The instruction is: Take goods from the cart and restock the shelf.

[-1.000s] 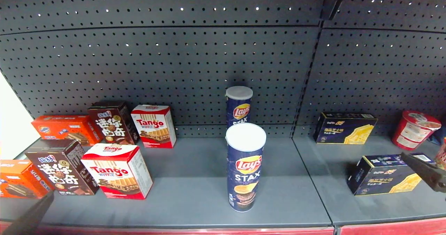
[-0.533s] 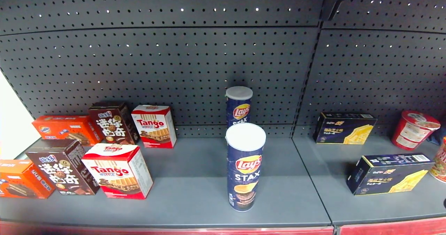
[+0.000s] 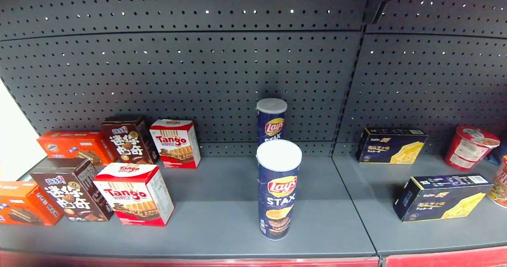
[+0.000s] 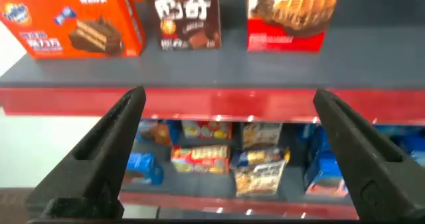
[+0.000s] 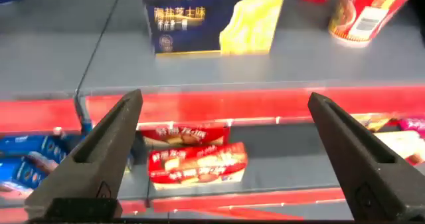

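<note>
Item, both empty: I am holding left gripper (image 4: 227,93) and right gripper (image 5: 224,96), fingers spread wide, before the shelf (image 3: 222,227) edge, well clear of the front chip can (image 3: 278,187) standing upright mid-shelf.

shelf (image 3: 222,219): grey | front chip can (image 3: 278,191): upright, centre | rear chip can (image 3: 271,120): upright
</note>
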You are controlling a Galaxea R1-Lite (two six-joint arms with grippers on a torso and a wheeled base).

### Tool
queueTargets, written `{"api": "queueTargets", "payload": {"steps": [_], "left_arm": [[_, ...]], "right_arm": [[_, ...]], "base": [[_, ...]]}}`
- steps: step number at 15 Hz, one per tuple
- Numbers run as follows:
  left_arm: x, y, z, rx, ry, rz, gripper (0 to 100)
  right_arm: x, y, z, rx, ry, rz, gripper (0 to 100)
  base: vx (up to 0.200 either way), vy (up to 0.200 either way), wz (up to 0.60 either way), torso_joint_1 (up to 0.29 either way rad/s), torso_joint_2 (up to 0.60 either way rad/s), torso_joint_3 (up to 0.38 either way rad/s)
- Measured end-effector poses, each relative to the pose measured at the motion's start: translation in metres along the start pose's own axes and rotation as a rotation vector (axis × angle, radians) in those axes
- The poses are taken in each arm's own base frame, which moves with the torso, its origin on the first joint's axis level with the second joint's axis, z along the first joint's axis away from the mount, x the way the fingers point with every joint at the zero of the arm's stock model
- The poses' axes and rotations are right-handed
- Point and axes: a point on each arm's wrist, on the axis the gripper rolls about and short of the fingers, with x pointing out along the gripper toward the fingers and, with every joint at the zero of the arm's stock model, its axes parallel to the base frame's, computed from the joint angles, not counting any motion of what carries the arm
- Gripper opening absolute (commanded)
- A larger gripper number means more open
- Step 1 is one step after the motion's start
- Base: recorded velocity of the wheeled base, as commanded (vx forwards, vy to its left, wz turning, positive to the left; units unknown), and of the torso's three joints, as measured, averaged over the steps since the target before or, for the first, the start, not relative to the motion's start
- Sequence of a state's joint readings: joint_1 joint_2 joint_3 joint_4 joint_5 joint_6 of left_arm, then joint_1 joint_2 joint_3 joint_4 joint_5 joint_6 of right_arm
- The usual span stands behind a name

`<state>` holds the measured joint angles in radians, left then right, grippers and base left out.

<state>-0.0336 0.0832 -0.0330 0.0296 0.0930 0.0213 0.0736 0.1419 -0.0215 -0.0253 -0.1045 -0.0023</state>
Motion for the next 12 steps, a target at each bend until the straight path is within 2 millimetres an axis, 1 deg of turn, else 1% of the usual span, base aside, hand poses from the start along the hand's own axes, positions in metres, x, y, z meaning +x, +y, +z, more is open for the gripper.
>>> {"api": "queueTargets", "payload": {"steps": [3,4,5,8,12], "left_arm": [[-0.0002,-0.0018,-0.0044,0.009,-0.024,-0.076,100],[0.0000,-0.0020,-0.0051,0.019,-0.031,-0.077,100],[0.0000,-0.0020,-0.0058,0.027,-0.032,-0.077,100],[0.0000,-0.0020,-0.0069,0.019,-0.031,-0.078,100],[-0.0001,-0.0020,-0.0068,0.017,-0.033,-0.073,100]], "right_arm": [[-0.0033,0.0003,-0.0015,-0.008,-0.037,0.031,100],[-0.0038,0.0003,-0.0017,-0.009,-0.043,0.034,100],[-0.0042,0.0004,-0.0019,-0.008,-0.047,0.038,100],[-0.0047,0.0012,-0.0026,-0.005,-0.044,0.079,100],[-0.0051,0.0014,-0.0021,-0.012,-0.049,0.088,100]], "base": [[0.000,0.000,0.00,0.000,0.00,0.000],[0.000,0.000,0.00,0.000,0.00,0.000],[-0.200,0.000,0.00,0.002,0.00,-0.002],[0.000,0.000,0.00,0.000,0.00,0.000],[0.000,0.000,0.00,0.000,0.00,0.000]]}}
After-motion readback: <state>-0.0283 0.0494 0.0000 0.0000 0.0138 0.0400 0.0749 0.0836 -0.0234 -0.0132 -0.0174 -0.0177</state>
